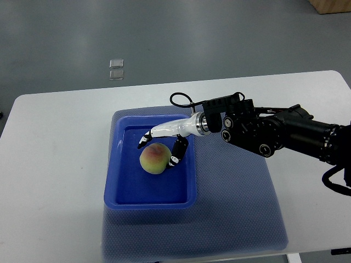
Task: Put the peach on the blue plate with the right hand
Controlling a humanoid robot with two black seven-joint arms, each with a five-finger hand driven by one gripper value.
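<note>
A yellow-pink peach (154,159) lies in the middle of the blue plate (122,189), a rectangular tray with a raised rim. My right hand (159,150) reaches in from the right over the plate. Its white fingers with black tips are spread around the top and right side of the peach, one fingertip (143,142) above it and another (174,159) beside it. I cannot tell whether they touch the fruit. The left arm is out of view.
The plate sits on a blue-grey mat (236,213) on a white table (55,181). My black right forearm (274,131) with a looped cable crosses above the mat. Two small clear items (115,69) lie on the grey floor beyond the table.
</note>
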